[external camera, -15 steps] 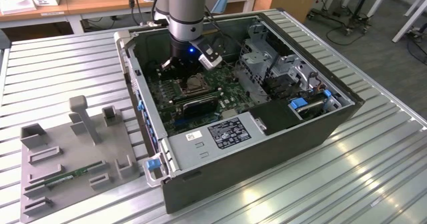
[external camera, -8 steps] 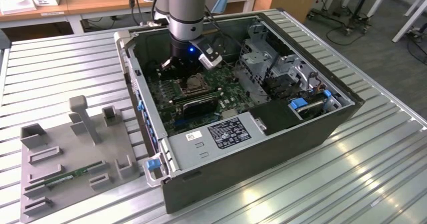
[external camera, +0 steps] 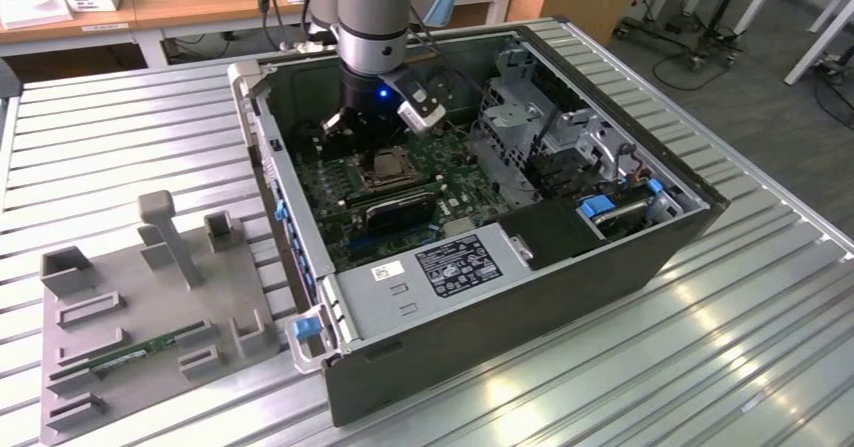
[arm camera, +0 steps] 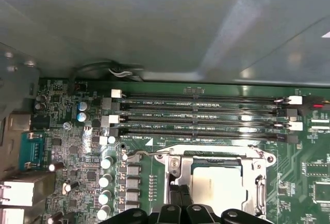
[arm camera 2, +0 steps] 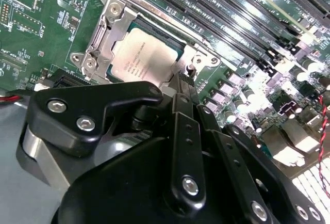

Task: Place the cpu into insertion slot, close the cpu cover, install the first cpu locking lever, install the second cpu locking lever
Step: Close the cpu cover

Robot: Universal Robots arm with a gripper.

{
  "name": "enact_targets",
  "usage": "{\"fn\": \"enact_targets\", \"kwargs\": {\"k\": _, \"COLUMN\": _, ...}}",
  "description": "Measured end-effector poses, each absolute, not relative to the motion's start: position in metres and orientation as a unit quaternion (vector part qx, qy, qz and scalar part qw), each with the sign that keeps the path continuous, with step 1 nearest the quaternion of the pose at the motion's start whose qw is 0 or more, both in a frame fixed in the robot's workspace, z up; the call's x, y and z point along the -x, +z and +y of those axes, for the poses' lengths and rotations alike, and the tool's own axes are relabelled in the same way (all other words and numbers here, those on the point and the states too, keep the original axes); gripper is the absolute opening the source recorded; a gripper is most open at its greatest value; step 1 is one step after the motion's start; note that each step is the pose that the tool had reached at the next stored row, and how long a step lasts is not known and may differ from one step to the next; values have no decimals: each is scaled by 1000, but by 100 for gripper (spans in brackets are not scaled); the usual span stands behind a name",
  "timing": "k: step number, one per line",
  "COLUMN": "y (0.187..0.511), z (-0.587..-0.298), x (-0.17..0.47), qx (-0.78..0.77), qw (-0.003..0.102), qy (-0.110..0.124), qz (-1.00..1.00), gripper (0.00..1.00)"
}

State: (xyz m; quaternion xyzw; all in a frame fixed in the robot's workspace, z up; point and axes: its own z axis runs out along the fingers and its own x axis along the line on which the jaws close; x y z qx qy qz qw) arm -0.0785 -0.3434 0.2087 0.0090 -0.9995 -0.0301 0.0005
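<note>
One cpu (arm camera 2: 147,59) lies flat, face up, in the slot (arm camera 2: 154,28) near the board's (arm camera 2: 46,38) middle; it's square, so no long axis; small grey print on its face; one cover (arm camera 2: 111,33) down flat around it; gripper (arm camera 2: 184,82) pinched narrow, empty, tips at the cover's edge; four memory slots (arm camera: 206,113) alongside.

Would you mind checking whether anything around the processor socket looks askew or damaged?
Nothing stands out. The cpu lies flat and square inside the window of the cpu cover, the cover sits level on the green board, and the gripper is at the cover's rim.
</note>
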Motion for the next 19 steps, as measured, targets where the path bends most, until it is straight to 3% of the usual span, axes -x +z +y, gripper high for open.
{"fn": "enact_targets", "kwargs": {"k": 19, "y": 238, "z": -343, "x": 79, "qx": -9, "qw": 1, "qy": -30, "qz": -1000, "gripper": 11}}
